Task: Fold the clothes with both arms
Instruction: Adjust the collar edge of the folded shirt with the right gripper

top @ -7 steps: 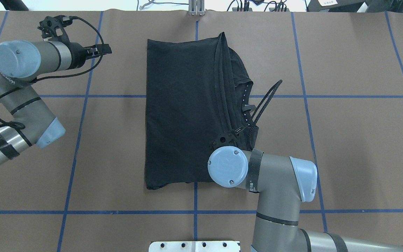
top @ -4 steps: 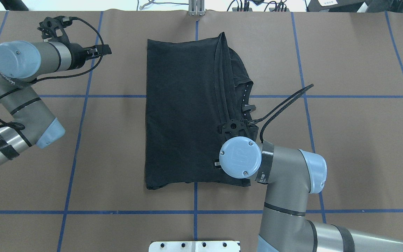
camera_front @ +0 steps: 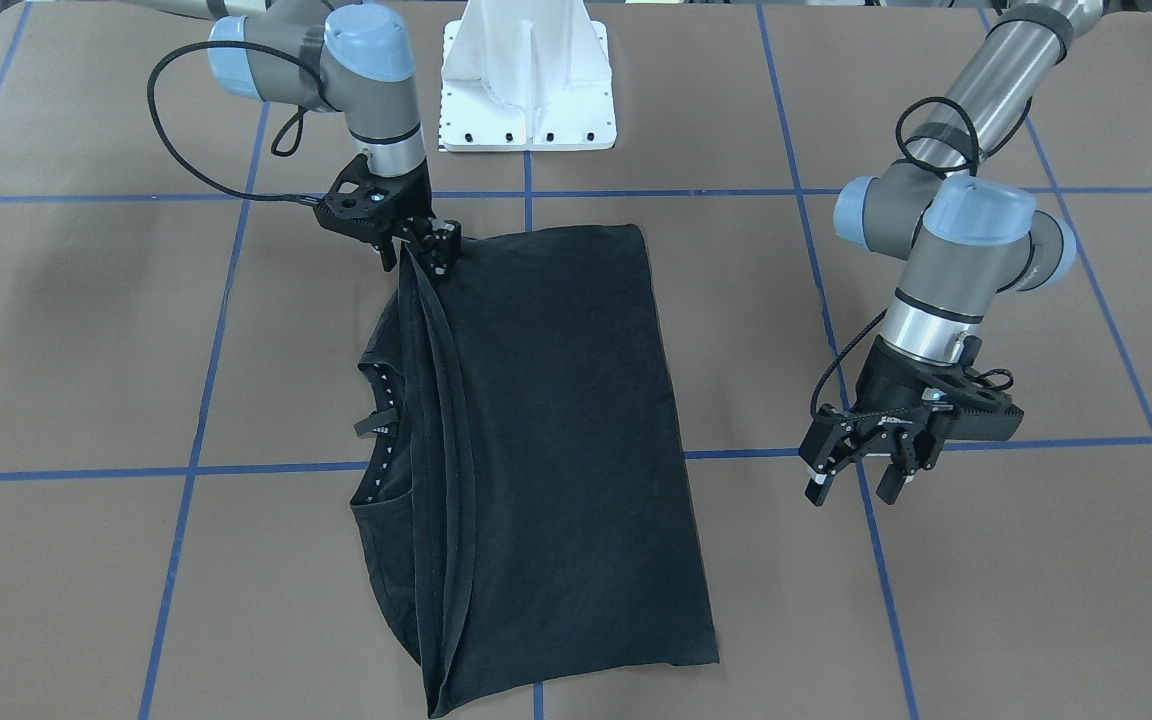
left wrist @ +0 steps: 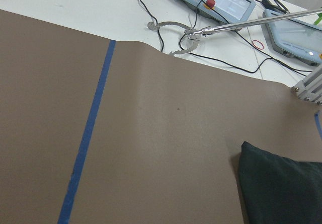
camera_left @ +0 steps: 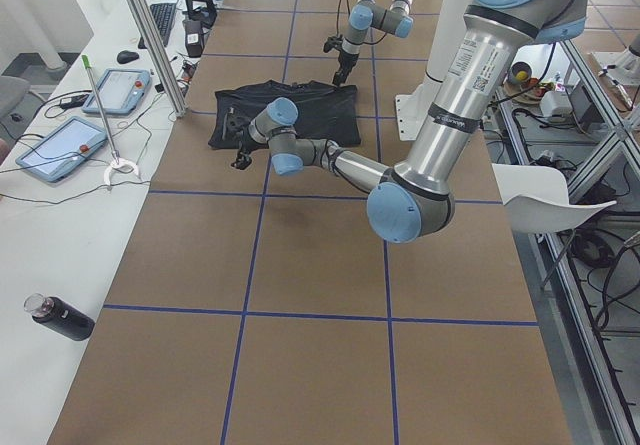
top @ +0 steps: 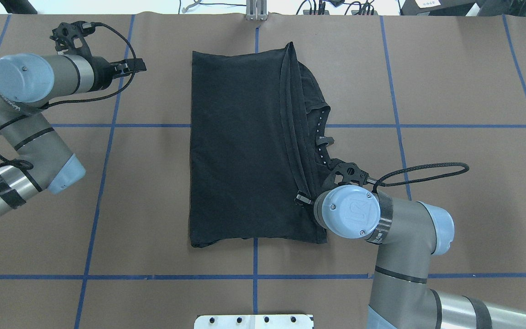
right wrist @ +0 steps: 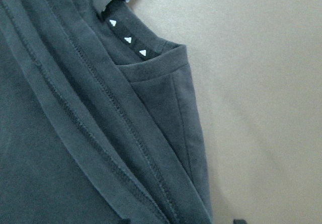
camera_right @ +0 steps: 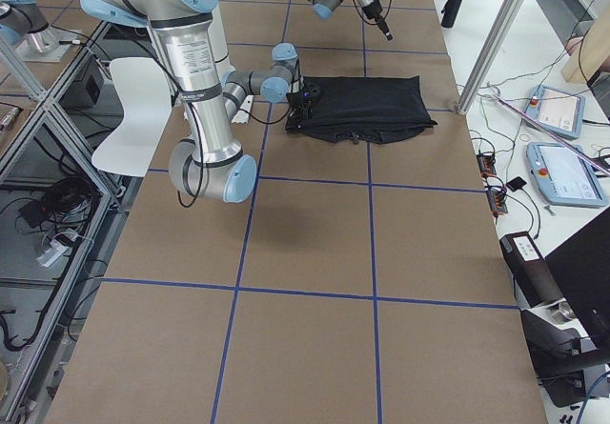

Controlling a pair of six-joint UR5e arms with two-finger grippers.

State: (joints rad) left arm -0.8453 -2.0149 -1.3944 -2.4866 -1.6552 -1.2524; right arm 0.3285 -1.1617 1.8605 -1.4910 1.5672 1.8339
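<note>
T-shirt (top: 244, 146), black, folded lengthwise into a tall rectangle, flat near the middle of the table (top: 450, 82), collar (top: 320, 132) with its row of small white triangles peeking out along the edge on the robot's right. Right fingers (camera_front: 444, 245) spread apart, gripping nothing, straddling the layered folded edge at the shirt's near corner, close to the robot; possibly just brushing the cloth, though contact hard to judge from any view. In the right wrist view, two dark fingertips barely inside the bottom border, wide of each other, stitched hems (right wrist: 100, 118) and collar band running above them. Right gripper (camera_front: 419, 255) pointing down, right arm (top: 400, 219) bent over that corner, light-blue wrist cap (top: 347, 211) covering most of the gripper from overhead, black cable (top: 427, 171) looping out to the side. Left fingers (camera_front: 817, 487) likewise parted, empty, poised above bare table, well apart from the shirt. Left gripper (camera_front: 851, 486) off to the shirt's left, toward its far end; left arm (top: 21, 119) folded back toward that side of the table. Left wrist view: brown cover, one blue tape line (left wrist: 88, 133), only a dark corner of the shirt at lower right. White pedestal base (camera_front: 526, 80) just behind the shirt's near edge.
</note>
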